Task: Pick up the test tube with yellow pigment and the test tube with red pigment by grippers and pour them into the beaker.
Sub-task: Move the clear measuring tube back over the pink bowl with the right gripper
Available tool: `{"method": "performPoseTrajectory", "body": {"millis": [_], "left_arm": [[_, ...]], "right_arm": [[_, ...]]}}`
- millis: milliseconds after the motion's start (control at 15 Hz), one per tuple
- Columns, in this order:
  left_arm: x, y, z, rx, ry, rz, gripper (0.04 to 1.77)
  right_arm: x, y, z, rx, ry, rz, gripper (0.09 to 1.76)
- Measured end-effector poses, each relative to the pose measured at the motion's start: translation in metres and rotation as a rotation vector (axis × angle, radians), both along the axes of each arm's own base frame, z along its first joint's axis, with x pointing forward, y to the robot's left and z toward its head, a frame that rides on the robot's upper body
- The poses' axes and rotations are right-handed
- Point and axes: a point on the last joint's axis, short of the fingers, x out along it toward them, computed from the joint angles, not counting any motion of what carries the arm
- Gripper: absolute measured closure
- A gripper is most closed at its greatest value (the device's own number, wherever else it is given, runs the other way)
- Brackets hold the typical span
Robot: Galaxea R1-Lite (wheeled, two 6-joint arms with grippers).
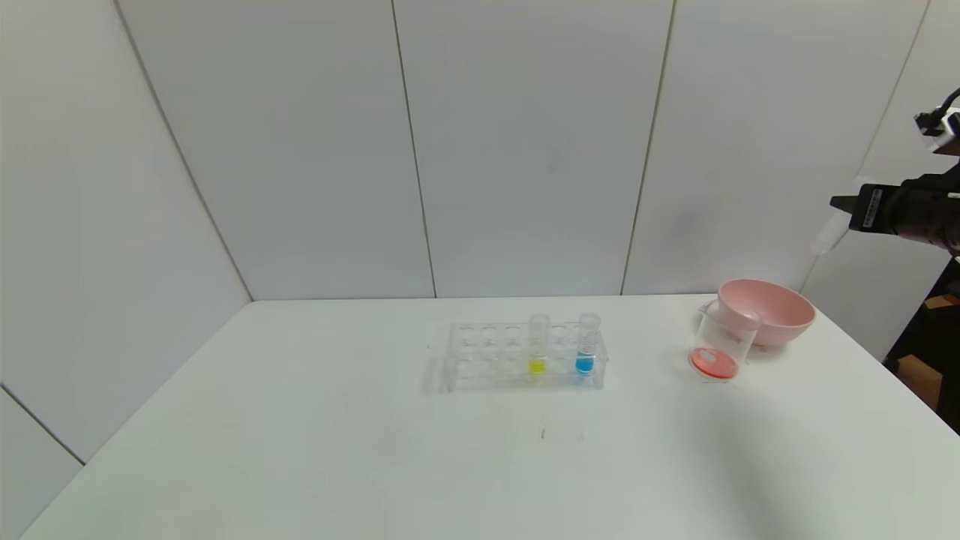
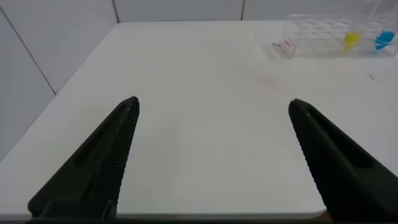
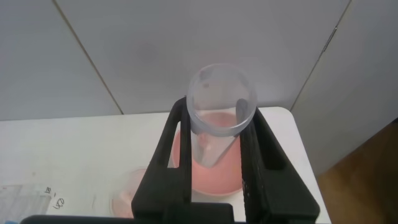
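The test tube with yellow pigment (image 1: 538, 349) stands upright in the clear rack (image 1: 480, 356), and also shows in the left wrist view (image 2: 352, 40). My right gripper (image 1: 846, 204) is high at the right edge, above the pink bowl. It is shut on a clear ridged-top tube (image 1: 825, 238) held tilted, with no liquid visible in it. In the right wrist view the gripper (image 3: 217, 115) clamps this tube (image 3: 221, 102) between both fingers. The beaker (image 1: 721, 337) stands in front of the bowl with red-orange liquid at its bottom. My left gripper (image 2: 212, 104) is open and empty, low over the table's near left.
A blue-liquid tube (image 1: 587, 346) stands in the rack to the right of the yellow one. The pink bowl (image 1: 772, 309) sits at the table's back right, just behind the beaker. The table's right edge drops off beyond the bowl.
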Motion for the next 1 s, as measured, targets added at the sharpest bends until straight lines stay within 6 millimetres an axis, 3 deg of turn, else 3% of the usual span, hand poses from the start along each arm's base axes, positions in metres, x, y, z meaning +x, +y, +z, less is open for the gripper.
{"method": "performPoseTrajectory", "body": {"millis": [333, 733, 1000], "left_arm": [[0.000, 0.000, 0.000, 0.000, 0.000, 0.000, 0.09], [0.000, 0.000, 0.000, 0.000, 0.000, 0.000, 0.09], [0.000, 0.000, 0.000, 0.000, 0.000, 0.000, 0.09]], "right_arm": [[0.019, -0.002, -0.021, 0.000, -0.046, -0.028, 1.33], [0.053, -0.008, -0.076, -0.021, 0.033, -0.101, 1.34], [0.077, -0.007, -0.109, -0.054, -0.013, -0.130, 1.33]]}}
